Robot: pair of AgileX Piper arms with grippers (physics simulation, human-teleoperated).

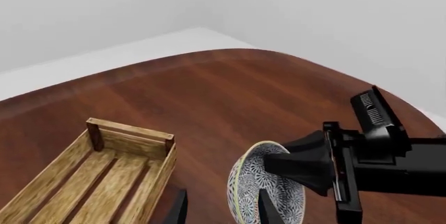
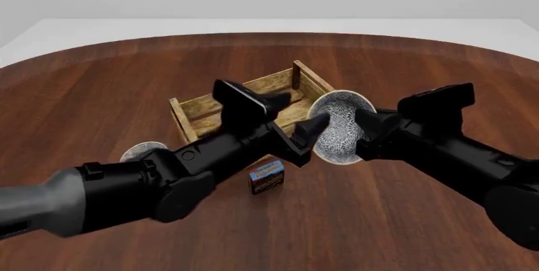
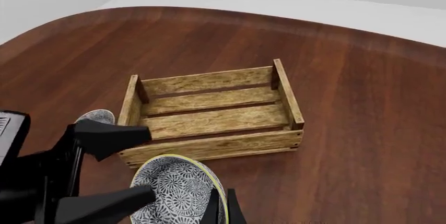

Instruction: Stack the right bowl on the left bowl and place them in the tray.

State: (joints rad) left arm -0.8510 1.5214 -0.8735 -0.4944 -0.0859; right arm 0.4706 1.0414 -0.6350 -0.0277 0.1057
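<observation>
My right gripper (image 3: 221, 208) is shut on the rim of the right bowl (image 3: 174, 185), a white bowl with a blue-grey pattern, held tilted on edge above the table by the tray's near corner. In the front view this bowl (image 2: 339, 129) faces the camera. My left gripper (image 2: 305, 108) stands wide open right beside it, one finger (image 1: 265, 205) across the bowl's face, the other on the tray side. The left bowl (image 2: 141, 151) sits on the table, partly hidden behind my left arm. The tray (image 2: 189, 110) is a light-wood crate with nothing in it.
A small blue-and-red carton (image 2: 267, 177) stands on the table in front of the tray, under my left arm. The two arms meet close together near the tray's front right corner. The round brown tabletop (image 2: 101, 81) extends all round.
</observation>
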